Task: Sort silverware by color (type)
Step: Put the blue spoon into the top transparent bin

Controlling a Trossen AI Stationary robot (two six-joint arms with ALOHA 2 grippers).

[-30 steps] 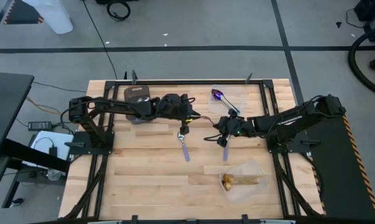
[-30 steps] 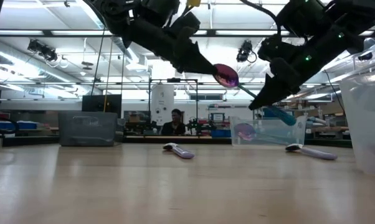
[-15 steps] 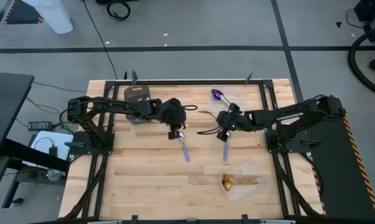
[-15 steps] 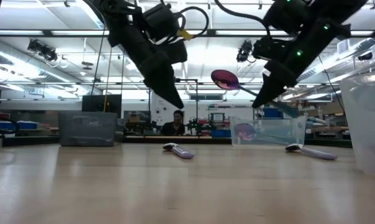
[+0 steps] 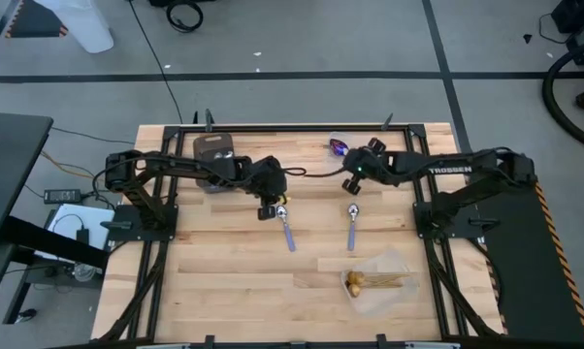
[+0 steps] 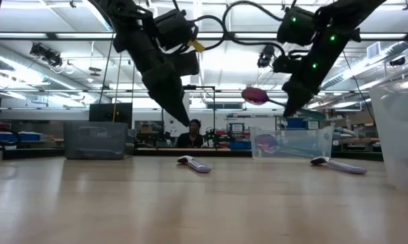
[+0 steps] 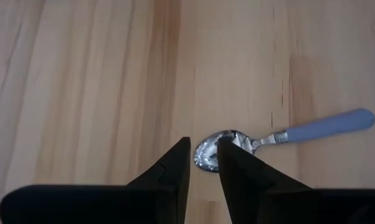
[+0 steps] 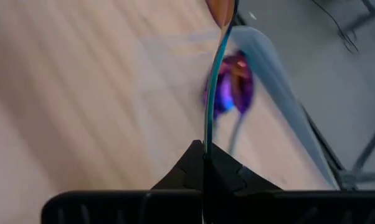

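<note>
My right gripper (image 5: 353, 169) hangs over the table's far side, shut on an iridescent spoon (image 6: 257, 95) with a teal handle. It is beside a clear container (image 5: 362, 153) that holds another purple spoon (image 5: 339, 147). My left gripper (image 5: 270, 206) points down over the silver bowl of a lilac-handled spoon (image 7: 215, 151) lying flat on the table. Its fingers are open by a narrow gap and touch nothing. A second lilac-handled spoon (image 5: 351, 225) lies flat to the right of it. Gold spoons (image 5: 374, 282) lie in a clear container near the table's near edge. My right gripper pinches the teal handle (image 8: 206, 127) of the iridescent spoon between its two fingertips (image 8: 189, 160). The spoon runs straight on ahead of the fingers, with its bowl (image 8: 222, 9) at the far end. It is lifted clear of the table, above the container (image 8: 268, 68).
A dark grey tray (image 5: 212, 148) sits at the far left of the table, behind my left arm. A tall clear container (image 6: 400, 129) stands at the right in the low view. A person (image 6: 192, 133) sits in the room beyond the far edge. Bare wood lies along the near left.
My right gripper has carried the iridescent spoon up and toward the far edge, over to the clear container. My left gripper has drawn away from that spoon, toward the near left, has tipped to point down and has come to rest over the lilac-handled spoon's bowl.
</note>
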